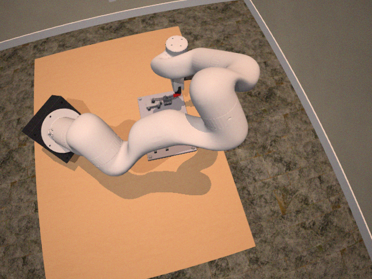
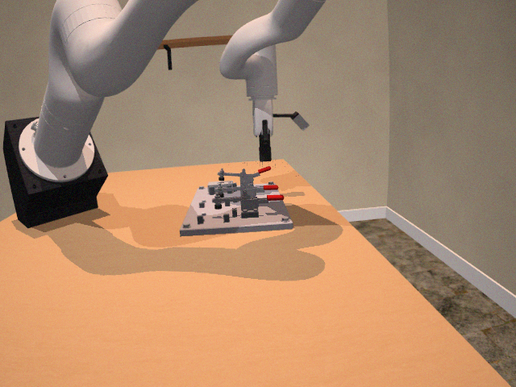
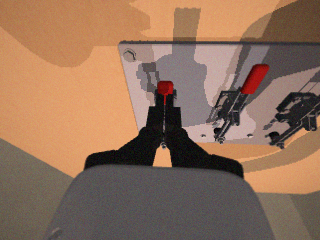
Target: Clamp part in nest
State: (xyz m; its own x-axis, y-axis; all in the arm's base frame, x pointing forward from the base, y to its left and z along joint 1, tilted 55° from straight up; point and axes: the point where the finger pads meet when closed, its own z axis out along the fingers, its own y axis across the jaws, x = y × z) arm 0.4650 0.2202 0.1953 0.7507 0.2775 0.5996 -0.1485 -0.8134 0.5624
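Observation:
The grey fixture plate [image 1: 144, 105] [image 2: 233, 227] [image 3: 200, 62] carries three toggle clamps with red handles. The far clamp's handle [image 1: 176, 95] [image 2: 264, 169] [image 3: 165, 88] slants upward and its bar [image 2: 230, 172] stands raised. The middle handle [image 2: 271, 187] [image 3: 255, 77] and the near handle [image 2: 275, 197] lie about level. My gripper [image 1: 179, 89] [image 2: 264, 157] [image 3: 164, 104] is shut and empty. It points straight down, just above the tip of the far handle with a small gap. I cannot pick out the part in any view; my arm hides most of the plate from above.
My arm [image 1: 180, 126] arches over the fixture's middle and near side. The black robot base [image 1: 37, 121] [image 2: 25, 200] stands at the table's left. A wooden shelf [image 2: 191, 40] hangs on the back wall. The table's far edge lies close behind the fixture.

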